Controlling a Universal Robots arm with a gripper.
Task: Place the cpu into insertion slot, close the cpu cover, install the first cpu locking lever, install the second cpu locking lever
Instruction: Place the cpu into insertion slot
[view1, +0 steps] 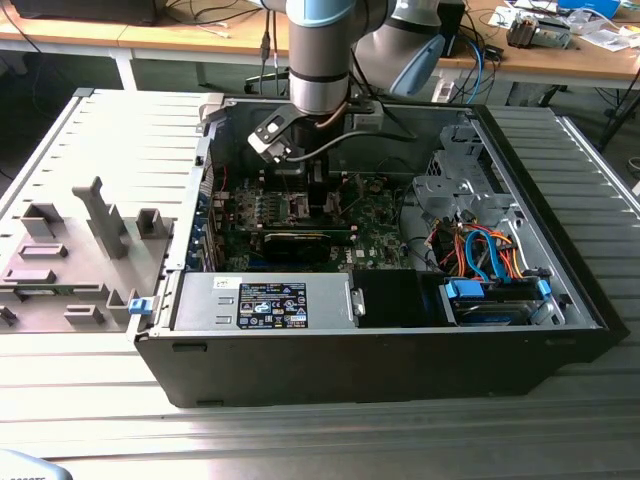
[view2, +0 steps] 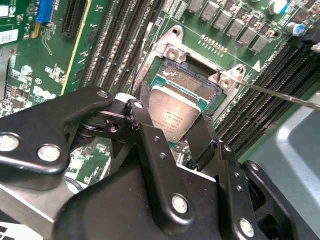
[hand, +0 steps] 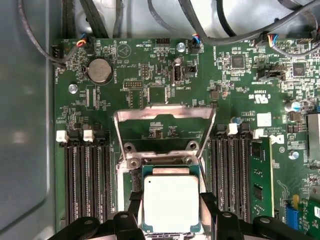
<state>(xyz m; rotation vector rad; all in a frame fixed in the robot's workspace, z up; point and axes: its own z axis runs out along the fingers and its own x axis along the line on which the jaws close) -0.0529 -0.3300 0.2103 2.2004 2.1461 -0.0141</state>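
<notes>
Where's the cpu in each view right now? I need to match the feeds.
Exterior view: beneath the gripper, over the motherboard.
First wrist view: the cpu, between the gripper's fingers.
Second wrist view: the cpu, at the insertion slot.
Shared landmark: the slot's silvery rim, in both wrist views.

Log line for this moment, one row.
jaws: shut on cpu | cpu: held over insertion slot | cpu cover: open, flipped up

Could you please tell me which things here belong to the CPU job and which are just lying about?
Job in hand:
gripper, shut on the cpu
insertion slot
cpu cover, open

Just lying about:
coin battery
memory slots
power supply
coloured cables
</notes>
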